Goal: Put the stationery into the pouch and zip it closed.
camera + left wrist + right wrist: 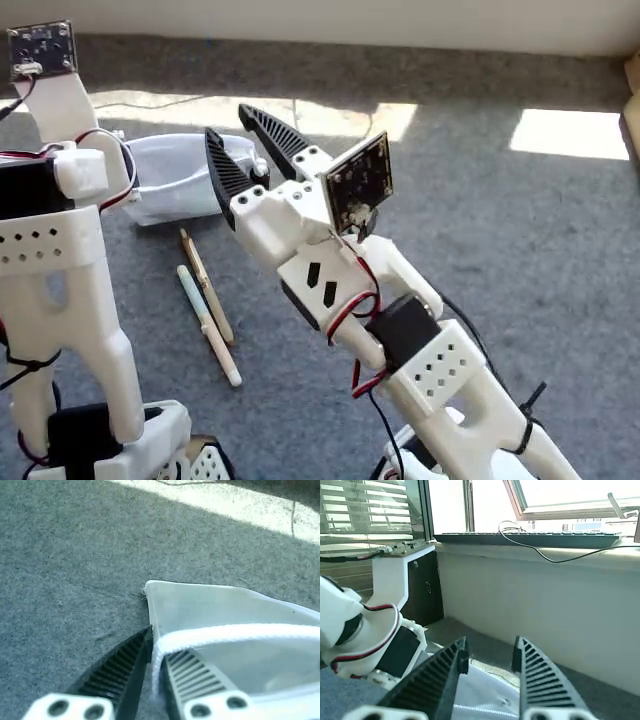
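Nearest to me stands the left arm (pixel 70 290), a tall white column at the near left edge of the grey carpet (pixel 500 250). Its left gripper (pixel 156 642) is raised above the floor beyond it. The fingers are pressed together on the thick white rim of the pouch (pixel 175 175), the black finger (pixel 117 665) on the outside and the pale ribbed one showing through the translucent fabric. From that pinch the pouch runs toward the other tool. Short of the pouch, back toward the arms' bases and between the two arms, lie the stationery pieces, both outside the pouch. A wooden pencil (pixel 200 270) and a pen (pixel 193 298) with a light blue end lie side by side, well apart from either gripper. Next comes the right arm (pixel 400 330), slanting up from the near right. Its right gripper (pixel 227 120) is raised above the far end of the pouch with its black fingers partly open and nothing between them. White fabric shows below the gap in its wrist view. Off to that gripper's right, well away, a patch of sun (pixel 570 135) lies on the carpet.
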Robot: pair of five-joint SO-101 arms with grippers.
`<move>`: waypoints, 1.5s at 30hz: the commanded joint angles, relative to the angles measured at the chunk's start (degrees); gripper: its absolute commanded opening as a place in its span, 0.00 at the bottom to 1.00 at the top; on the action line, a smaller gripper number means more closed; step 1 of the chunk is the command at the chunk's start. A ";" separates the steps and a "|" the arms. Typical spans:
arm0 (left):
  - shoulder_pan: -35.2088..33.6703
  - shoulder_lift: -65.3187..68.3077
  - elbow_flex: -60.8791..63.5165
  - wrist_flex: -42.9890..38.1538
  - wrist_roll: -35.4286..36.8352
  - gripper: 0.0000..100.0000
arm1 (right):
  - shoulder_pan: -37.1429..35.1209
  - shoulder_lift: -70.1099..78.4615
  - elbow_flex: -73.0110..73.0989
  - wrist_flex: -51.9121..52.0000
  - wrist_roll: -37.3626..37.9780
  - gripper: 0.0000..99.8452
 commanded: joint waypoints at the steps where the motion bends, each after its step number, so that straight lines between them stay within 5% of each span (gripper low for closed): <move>1: -1.98 -0.75 -0.57 -0.79 0.44 0.01 | -0.40 -4.97 -0.75 9.45 0.09 0.14; 11: -2.68 -0.75 -0.57 -0.79 0.44 0.01 | -0.57 -5.85 2.42 22.46 -0.26 0.14; 22: -15.43 -1.36 -1.10 -0.79 2.64 0.01 | -7.78 -5.23 9.45 22.55 -0.09 0.14; 45: -21.93 -1.27 -1.54 -1.23 3.08 0.01 | -12.88 36.26 -3.74 20.70 -0.35 0.14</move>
